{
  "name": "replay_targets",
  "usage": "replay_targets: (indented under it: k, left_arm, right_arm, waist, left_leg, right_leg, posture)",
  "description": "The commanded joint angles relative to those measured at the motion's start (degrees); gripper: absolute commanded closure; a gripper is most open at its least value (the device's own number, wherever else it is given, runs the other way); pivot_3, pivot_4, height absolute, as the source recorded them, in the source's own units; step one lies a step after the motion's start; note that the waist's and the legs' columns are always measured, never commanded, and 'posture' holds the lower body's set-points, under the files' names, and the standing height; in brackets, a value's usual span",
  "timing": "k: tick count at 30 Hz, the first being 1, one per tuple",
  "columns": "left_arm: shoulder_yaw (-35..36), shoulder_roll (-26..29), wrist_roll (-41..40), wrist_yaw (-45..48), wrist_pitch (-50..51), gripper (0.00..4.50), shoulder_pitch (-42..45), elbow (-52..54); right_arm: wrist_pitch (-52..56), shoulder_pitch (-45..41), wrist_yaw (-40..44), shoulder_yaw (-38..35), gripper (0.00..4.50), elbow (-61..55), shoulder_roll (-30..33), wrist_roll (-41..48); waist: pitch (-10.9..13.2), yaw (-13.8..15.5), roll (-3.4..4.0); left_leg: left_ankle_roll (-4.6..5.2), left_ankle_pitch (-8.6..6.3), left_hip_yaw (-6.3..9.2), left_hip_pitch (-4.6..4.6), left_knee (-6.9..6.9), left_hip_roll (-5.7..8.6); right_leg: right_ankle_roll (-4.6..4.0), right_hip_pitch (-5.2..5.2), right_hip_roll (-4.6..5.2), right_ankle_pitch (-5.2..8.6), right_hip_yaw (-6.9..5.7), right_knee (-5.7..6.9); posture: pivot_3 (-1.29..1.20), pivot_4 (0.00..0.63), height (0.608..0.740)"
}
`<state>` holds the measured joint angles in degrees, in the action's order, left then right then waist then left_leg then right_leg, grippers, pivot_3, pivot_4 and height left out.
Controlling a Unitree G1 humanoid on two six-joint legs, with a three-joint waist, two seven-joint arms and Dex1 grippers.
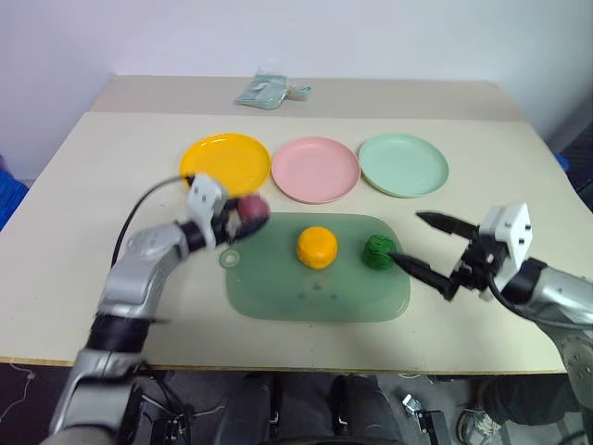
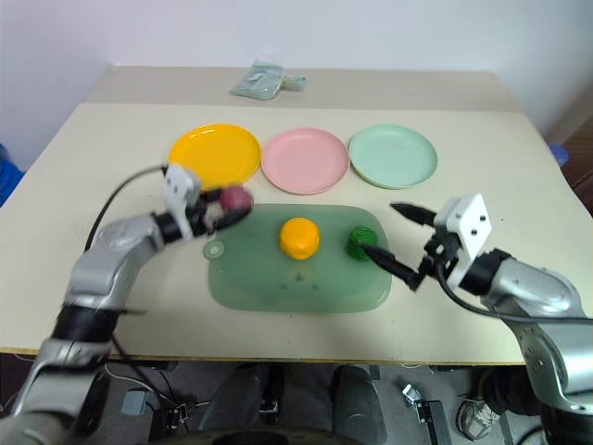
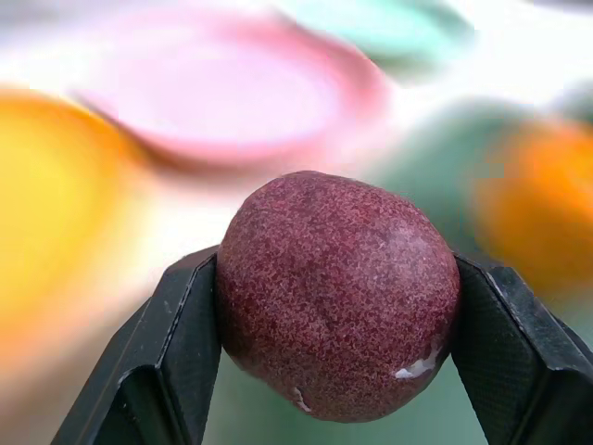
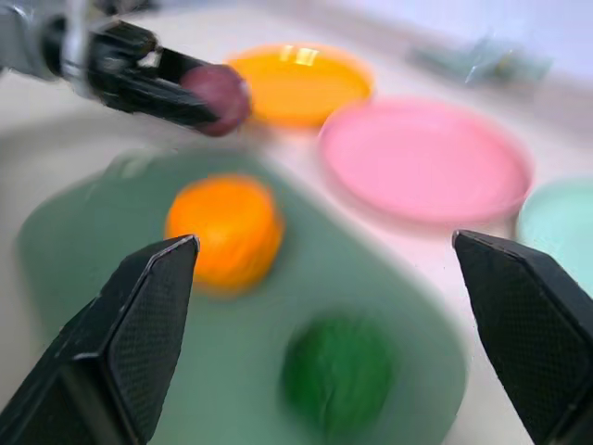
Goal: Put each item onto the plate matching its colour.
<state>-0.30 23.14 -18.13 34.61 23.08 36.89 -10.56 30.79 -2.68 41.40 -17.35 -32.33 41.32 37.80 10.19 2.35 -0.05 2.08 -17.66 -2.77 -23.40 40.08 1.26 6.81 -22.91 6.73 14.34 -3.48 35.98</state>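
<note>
My left gripper [image 1: 246, 212] is shut on the dark maroon ball [image 3: 338, 292] and holds it above the table, just past the tray's far left corner, short of the yellow-orange plate [image 1: 225, 159] and the pink plate [image 1: 315, 169]. The orange ball [image 1: 317, 247] and the bumpy dark green ball [image 1: 378, 251] rest on the translucent green tray [image 1: 278, 287]. My right gripper [image 1: 412, 239] stands open at the tray's right edge, its near finger close beside the green ball, nothing between its fingers. The mint plate [image 1: 403, 165] lies at the right end of the row.
A crumpled pale green packet [image 1: 269, 91] lies at the back of the table. The three plates sit side by side just beyond the tray. Bare tabletop stretches to the left and right of the tray.
</note>
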Motion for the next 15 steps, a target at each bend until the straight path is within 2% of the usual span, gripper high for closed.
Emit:
replay_targets:
  k: [1,4,9,10,12,15]
  left_arm:
    - [-0.8,-4.5,3.9,-4.3,-3.0,1.23,9.5,-11.5]
    - [-3.1,-9.8,8.4,-4.4,-9.7,1.23,19.9,-29.9]
    - [-1.7,-13.8,10.3,-3.7,-16.8,1.23,29.4,-48.1]
    - [-1.2,-14.2,10.2,-3.2,-17.5,0.59,30.4,-49.9]
    - [-1.1,-14.4,10.7,-2.5,-19.2,0.05,31.6,-51.9]
    - [-0.6,-13.2,10.4,0.5,-21.2,0.05,31.1,-50.1]
  right_arm:
    - [0.5,-1.7,-0.5,1.9,0.0,0.4,-0.6,0.5]
    - [-0.4,-2.1,0.1,3.9,0.0,1.3,-1.1,-0.3]
    - [-1.2,-0.8,-0.2,4.5,0.0,0.3,-2.0,-0.6]
    - [-1.4,-0.3,-0.3,4.6,0.0,0.0,-2.1,-0.7]
    - [-1.7,0.9,-1.0,4.5,0.0,-0.9,-2.5,-0.9]
    - [-1.4,2.8,-2.0,3.8,0.0,-2.4,-2.7,-0.7]
  waist:
    - [0.0,0.2,-0.03]
    - [0.0,0.0,-0.05]
    - [0.0,-0.6,-0.15]
    - [0.0,-0.6,-0.15]
    - [0.0,-0.6,-0.15]
    - [0.0,-0.5,-0.15]
  left_leg:
    - [0.04,-0.02,-0.01,0.01,0.0,0.01]
    - [0.18,-0.09,-0.05,-0.05,0.0,0.1]
    - [0.38,-0.21,-0.32,-0.09,-0.02,0.13]
    - [0.37,-0.2,-0.32,-0.09,-0.02,0.08]
    - [0.35,-0.19,-0.32,-0.09,-0.02,0.04]
    - [0.34,-0.18,-0.32,-0.09,0.0,0.04]
  right_leg:
    - [0.01,0.01,0.0,0.01,0.01,0.01]
    - [0.03,0.06,0.0,0.02,-0.03,0.03]
    - [0.32,0.0,0.06,0.0,-0.02,-0.16]
    - [0.36,-0.01,0.06,0.02,-0.02,-0.14]
    - [0.37,-0.03,0.05,0.03,-0.03,-0.12]
    - [0.37,-0.03,0.05,0.03,-0.02,-0.1]
  posture:
    - [0.0,0.15,0.74]
    - [0.0,0.15,0.74]
    - [0.0,0.15,0.74]
    - [0.0,0.15,0.74]
    - [0.0,0.15,0.74]
    - [0.0,0.15,0.74]
